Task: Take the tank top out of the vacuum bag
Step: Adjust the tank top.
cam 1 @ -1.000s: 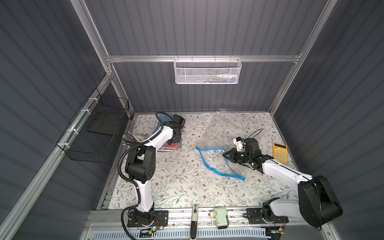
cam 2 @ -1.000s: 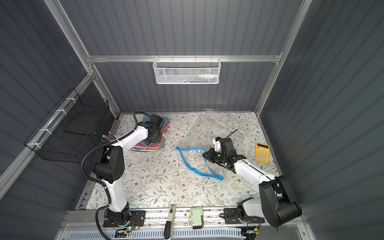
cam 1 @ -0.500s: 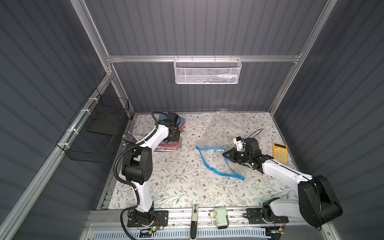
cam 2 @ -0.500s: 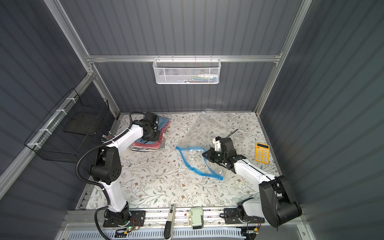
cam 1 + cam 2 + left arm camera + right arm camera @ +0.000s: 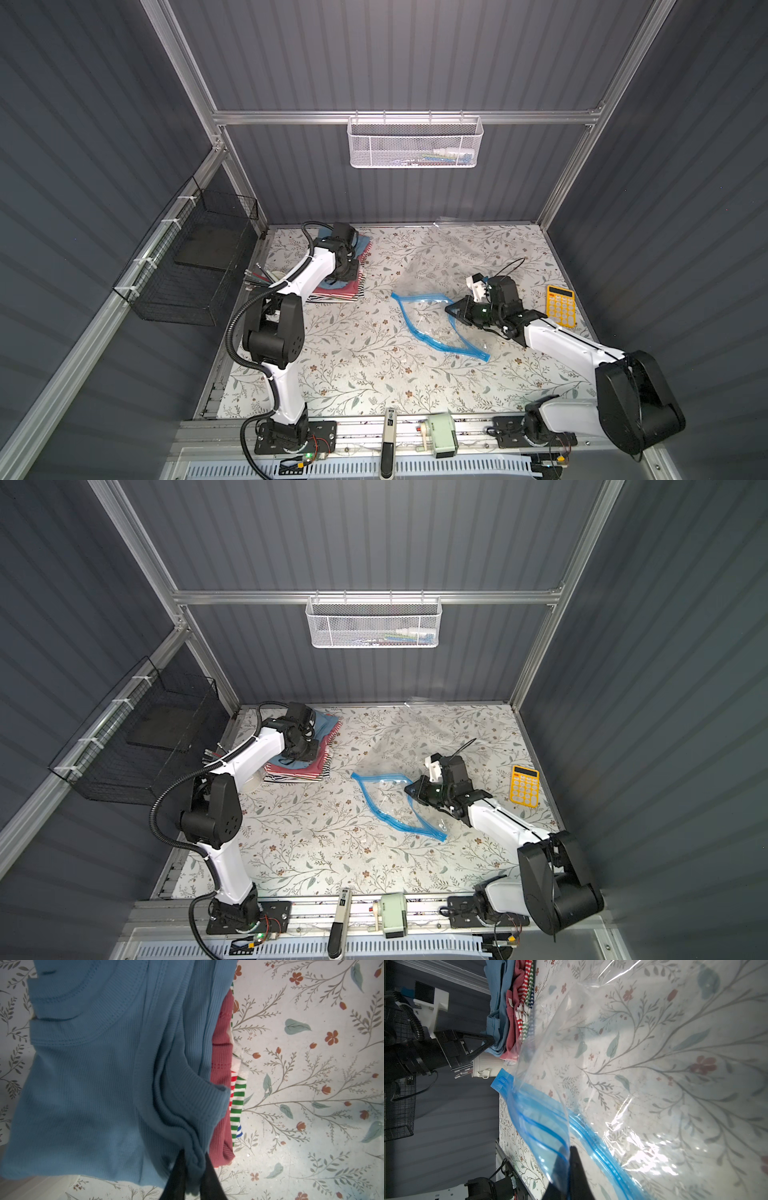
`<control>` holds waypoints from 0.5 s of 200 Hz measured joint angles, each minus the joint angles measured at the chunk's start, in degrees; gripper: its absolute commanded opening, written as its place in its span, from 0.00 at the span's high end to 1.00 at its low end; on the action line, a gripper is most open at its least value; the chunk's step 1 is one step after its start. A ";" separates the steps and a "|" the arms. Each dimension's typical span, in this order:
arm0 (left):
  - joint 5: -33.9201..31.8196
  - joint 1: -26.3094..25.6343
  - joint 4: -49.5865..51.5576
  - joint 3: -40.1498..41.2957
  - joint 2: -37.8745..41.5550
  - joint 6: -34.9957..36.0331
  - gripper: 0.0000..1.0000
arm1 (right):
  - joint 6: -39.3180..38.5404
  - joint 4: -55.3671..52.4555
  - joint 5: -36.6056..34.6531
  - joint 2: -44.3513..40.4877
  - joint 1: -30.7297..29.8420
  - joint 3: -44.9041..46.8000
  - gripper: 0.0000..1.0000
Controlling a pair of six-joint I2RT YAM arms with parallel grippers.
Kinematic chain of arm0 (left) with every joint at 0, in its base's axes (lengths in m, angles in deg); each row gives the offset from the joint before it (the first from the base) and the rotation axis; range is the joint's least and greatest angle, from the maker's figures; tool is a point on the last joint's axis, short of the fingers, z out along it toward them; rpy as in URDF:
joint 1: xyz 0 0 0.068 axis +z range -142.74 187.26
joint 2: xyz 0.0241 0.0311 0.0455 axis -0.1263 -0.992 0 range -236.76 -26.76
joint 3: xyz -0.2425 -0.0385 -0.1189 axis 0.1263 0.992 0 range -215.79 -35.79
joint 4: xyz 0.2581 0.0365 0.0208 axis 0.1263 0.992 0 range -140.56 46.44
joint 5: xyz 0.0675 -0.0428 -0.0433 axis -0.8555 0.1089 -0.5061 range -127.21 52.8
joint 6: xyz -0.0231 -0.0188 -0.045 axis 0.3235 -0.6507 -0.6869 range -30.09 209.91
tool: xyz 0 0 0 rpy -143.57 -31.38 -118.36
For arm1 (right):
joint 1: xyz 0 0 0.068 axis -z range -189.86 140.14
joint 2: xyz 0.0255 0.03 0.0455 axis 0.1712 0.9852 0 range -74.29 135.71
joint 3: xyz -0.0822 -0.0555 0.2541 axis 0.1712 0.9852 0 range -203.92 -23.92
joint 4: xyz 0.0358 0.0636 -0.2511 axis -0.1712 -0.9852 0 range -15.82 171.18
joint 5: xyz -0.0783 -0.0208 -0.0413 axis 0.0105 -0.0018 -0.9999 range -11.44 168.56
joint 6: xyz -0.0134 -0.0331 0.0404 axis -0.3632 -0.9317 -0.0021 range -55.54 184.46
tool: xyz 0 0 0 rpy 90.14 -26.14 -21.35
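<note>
Workcell in both top views. Clock face laid on the floral tablecloth (image 5: 353,361), 12 o'clock at the back wall, 6 o'clock at the arm bases.

At 10 o'clock: stack of folded garments (image 5: 338,293), blue ribbed tank top (image 5: 93,1084) uppermost, above a red ribbed garment (image 5: 221,1043) and a striped garment (image 5: 236,1105). Tank top wholly outside the vacuum bag (image 5: 426,311) and well apart from it. Left gripper (image 5: 194,1159) down on the stack, fingers (image 5: 176,1176) clenched on a bunched fold of the tank top.

From centre toward 1 o'clock: vacuum bag, clear and crinkled, spread on the cloth. Mouth facing 7 o'clock and gaping, the two halves of the blue zip-seal strip (image 5: 409,328) bowed apart. Right gripper (image 5: 451,309) at 3 o'clock of the mouth, closed tight on the upper half of the strip. That half raised off the cloth in the right wrist view.

At the 3 o'clock edge: yellow calculator (image 5: 561,305), near the right arm, apart from the bag. At 9 o'clock, just beside the stack: white cup (image 5: 485,1066) of pens.
</note>
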 measured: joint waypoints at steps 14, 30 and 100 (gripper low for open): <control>-0.02 0.33 0.26 0.00 0.00 0.39 0.85 | 0.11 0.22 0.04 0.20 0.00 0.00 1.00; 0.24 0.79 0.59 0.00 0.00 0.57 0.88 | 0.35 0.52 0.22 0.57 0.00 0.00 1.00; 8.85 1.81 -0.31 0.02 0.02 -1.81 0.94 | 0.90 1.16 0.48 0.83 0.00 0.00 1.00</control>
